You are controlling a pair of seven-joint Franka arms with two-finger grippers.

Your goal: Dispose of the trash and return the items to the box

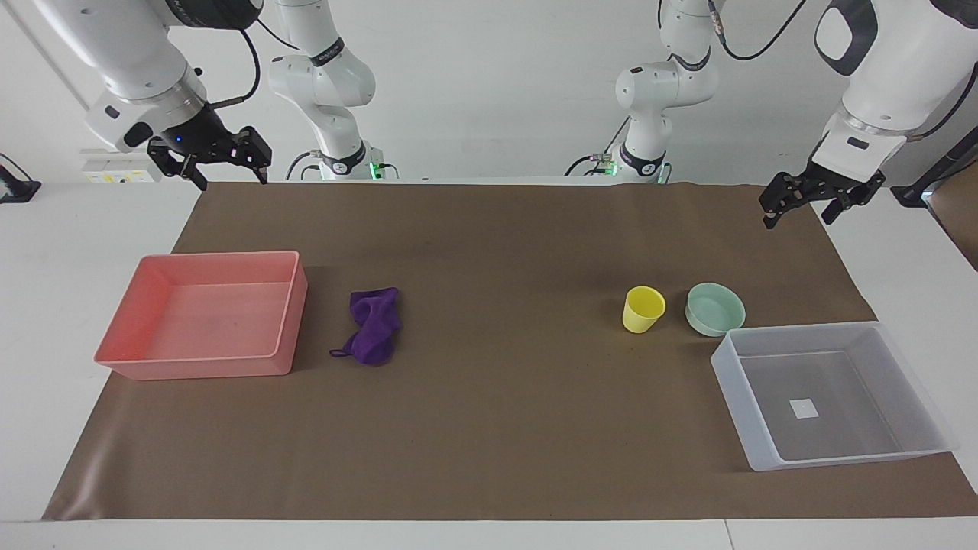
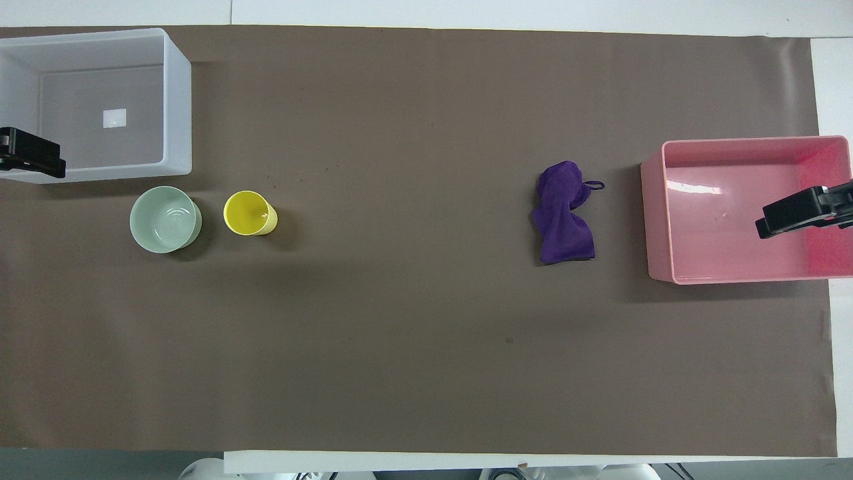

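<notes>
The purple rag (image 1: 374, 325) lies crumpled on the brown mat beside the pink tray (image 1: 290, 305); it also shows in the overhead view (image 2: 563, 213). The yellow cup (image 1: 643, 309) (image 2: 248, 213) stands upright beside the mint-green bowl (image 1: 715, 308) (image 2: 165, 219). Both are a little nearer to the robots than the translucent box (image 1: 802, 336) (image 2: 176, 100), which is empty with a white sticker on its bottom. My right gripper (image 1: 229, 174) is open and empty, raised at the right arm's end. My left gripper (image 1: 798, 218) is open and empty, raised at the left arm's end.
The pink tray (image 2: 656, 220) is empty and sits at the right arm's end of the mat. The brown mat (image 1: 504, 252) covers most of the white table. In the overhead view one black finger (image 2: 796, 213) shows over the pink tray and another (image 2: 33, 157) over the box's edge.
</notes>
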